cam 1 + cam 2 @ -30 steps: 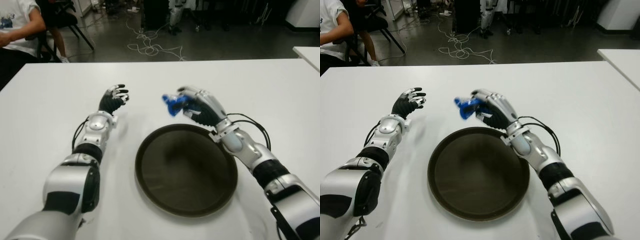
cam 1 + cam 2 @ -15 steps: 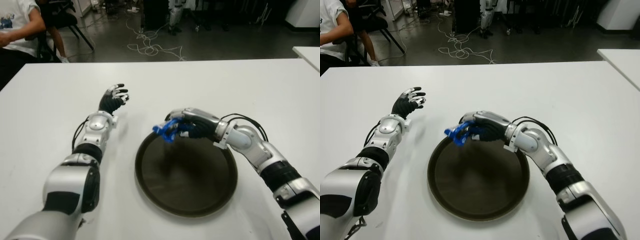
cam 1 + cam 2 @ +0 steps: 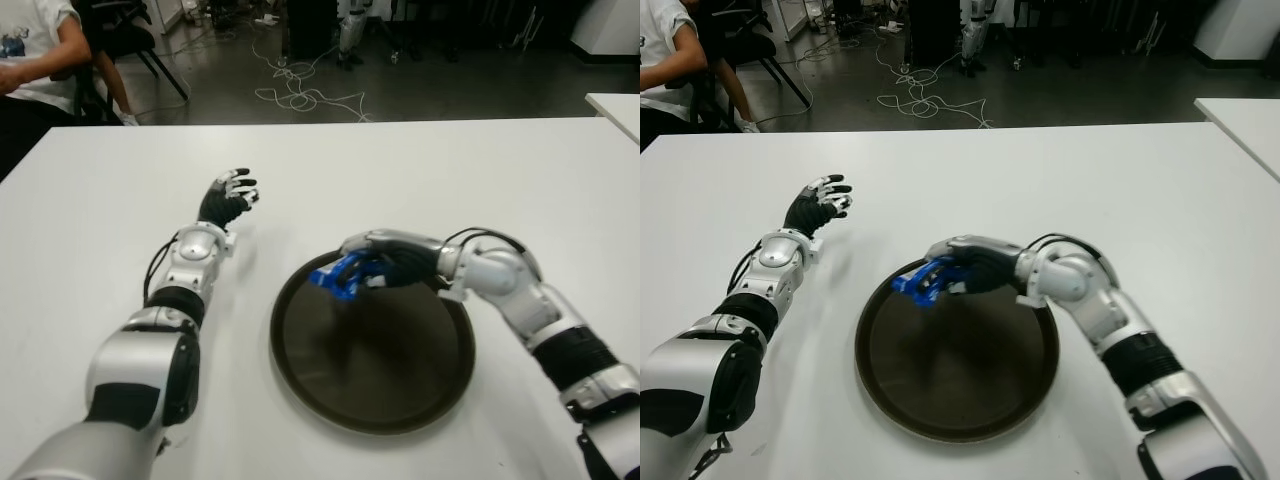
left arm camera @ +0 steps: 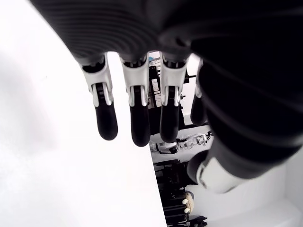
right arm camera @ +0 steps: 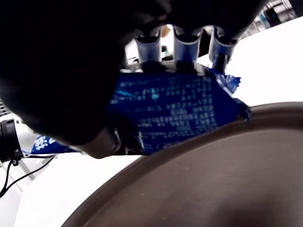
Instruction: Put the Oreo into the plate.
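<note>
A blue Oreo packet is held in my right hand, whose fingers are curled around it. Hand and packet hover over the far left part of the dark round plate on the white table. The right wrist view shows the blue Oreo packet pinched under my fingers, close above the plate's rim. My left hand shows to the left of the plate, fingers spread and holding nothing; its fingers hang loose in the left wrist view.
The white table stretches all around the plate. A seated person is at the far left beyond the table, with cables on the dark floor behind. A second white table's corner shows at the far right.
My right hand has swung down and left with the Oreo packet, from beyond the plate's far rim to low over the plate's far left part. The left hand has not moved.
</note>
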### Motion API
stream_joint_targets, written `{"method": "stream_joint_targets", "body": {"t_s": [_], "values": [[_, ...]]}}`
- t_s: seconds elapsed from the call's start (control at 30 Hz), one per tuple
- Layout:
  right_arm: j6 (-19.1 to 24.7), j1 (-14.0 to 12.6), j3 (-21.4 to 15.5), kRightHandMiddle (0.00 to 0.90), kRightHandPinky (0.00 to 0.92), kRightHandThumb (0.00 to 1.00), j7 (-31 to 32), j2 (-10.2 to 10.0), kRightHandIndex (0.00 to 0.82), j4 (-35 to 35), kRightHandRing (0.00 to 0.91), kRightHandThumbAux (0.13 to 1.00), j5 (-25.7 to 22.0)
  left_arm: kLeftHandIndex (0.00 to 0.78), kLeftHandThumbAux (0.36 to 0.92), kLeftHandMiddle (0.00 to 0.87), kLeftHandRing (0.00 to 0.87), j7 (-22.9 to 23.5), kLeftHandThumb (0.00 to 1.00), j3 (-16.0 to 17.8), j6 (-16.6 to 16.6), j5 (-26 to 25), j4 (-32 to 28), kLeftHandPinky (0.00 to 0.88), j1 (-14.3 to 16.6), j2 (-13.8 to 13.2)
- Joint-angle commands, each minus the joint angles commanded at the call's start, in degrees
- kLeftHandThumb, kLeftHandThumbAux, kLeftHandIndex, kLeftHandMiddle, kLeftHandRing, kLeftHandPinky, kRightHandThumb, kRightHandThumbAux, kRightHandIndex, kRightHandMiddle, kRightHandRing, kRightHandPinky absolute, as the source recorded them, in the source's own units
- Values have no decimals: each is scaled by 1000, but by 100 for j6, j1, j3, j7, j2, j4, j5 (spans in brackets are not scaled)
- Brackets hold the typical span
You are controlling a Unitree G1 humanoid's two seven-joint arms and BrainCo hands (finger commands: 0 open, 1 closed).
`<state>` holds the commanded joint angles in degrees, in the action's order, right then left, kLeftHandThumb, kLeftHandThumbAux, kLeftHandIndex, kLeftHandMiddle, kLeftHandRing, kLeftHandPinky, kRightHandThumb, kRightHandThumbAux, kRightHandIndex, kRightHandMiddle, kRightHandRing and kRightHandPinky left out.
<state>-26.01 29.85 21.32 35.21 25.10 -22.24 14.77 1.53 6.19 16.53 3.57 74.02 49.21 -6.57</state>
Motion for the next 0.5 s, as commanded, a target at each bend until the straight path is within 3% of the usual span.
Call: {"method": "stream_joint_targets", "body": {"t_s": [0.1,0.23,0.33,0.5], "values": [[66,28,-14,788,787,696,49,12,438,3,788,718,42,195,762,252,247,11,134,3,2,-7,1,266,0,0],[-29,241,51,784,794,695,228,215,436,-162,791,719,223,194,766,252,245,32,142,31,47,-37,-2,260,-14,7],[-428,493,93,774,792,695,373,302,434,-545,791,721,256,195,762,252,243,45,139,39,57,-44,-5,256,-14,9],[-1061,645,67,737,747,695,357,389,431,-963,762,722,274,198,757,251,237,56,129,39,78,-34,-12,247,-20,4]]}}
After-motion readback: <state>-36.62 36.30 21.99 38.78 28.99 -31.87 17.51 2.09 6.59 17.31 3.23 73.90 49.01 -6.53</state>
